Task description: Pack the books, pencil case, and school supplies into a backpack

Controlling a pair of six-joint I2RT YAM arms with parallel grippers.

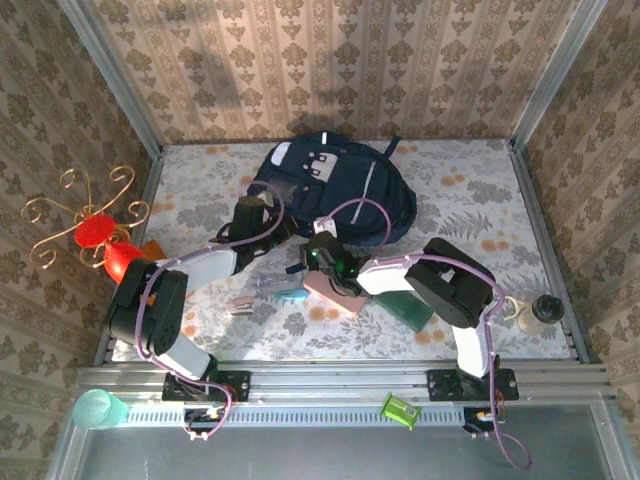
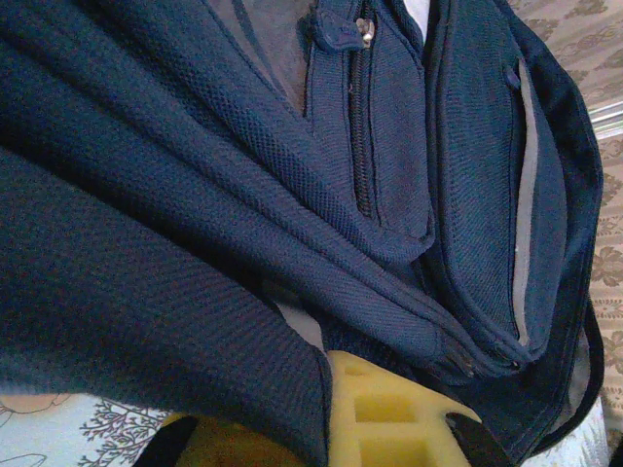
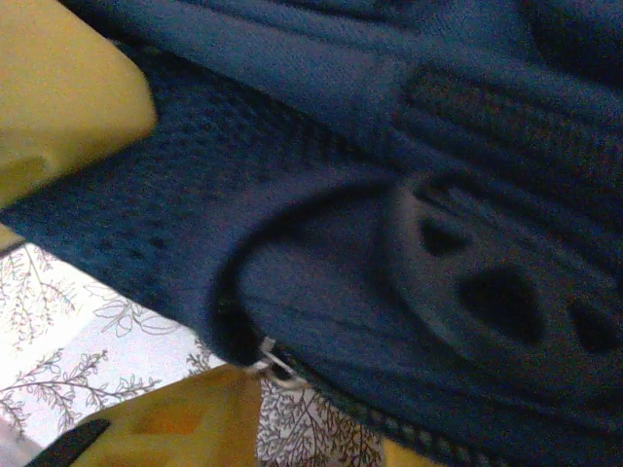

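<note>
The large navy backpack (image 1: pixel 335 180) lies at the back middle of the table. My left gripper (image 1: pixel 258 216) is at its lower left edge. In the left wrist view a fold of backpack fabric (image 2: pixel 195 292) runs down between the yellow fingers (image 2: pixel 389 413), which are shut on it. My right gripper (image 1: pixel 320 252) sits at the bag's lower edge, open, with a metal zip pull (image 3: pixel 273 368) just past its left finger (image 3: pixel 165 428). The pink pencil case (image 1: pixel 335 291), a teal-handled tool (image 1: pixel 287 293) and pen-like sticks (image 1: pixel 245 303) lie in front. A dark book (image 1: pixel 413 308) lies partly under the right arm.
A red stand with gold wire curls (image 1: pixel 95 232) and an orange-brown slab (image 1: pixel 150 249) are at the left edge. A glass jar (image 1: pixel 545 309) stands at the right. A yellow shape (image 3: pixel 58 97) at the top left of the right wrist view is a finger of my left gripper.
</note>
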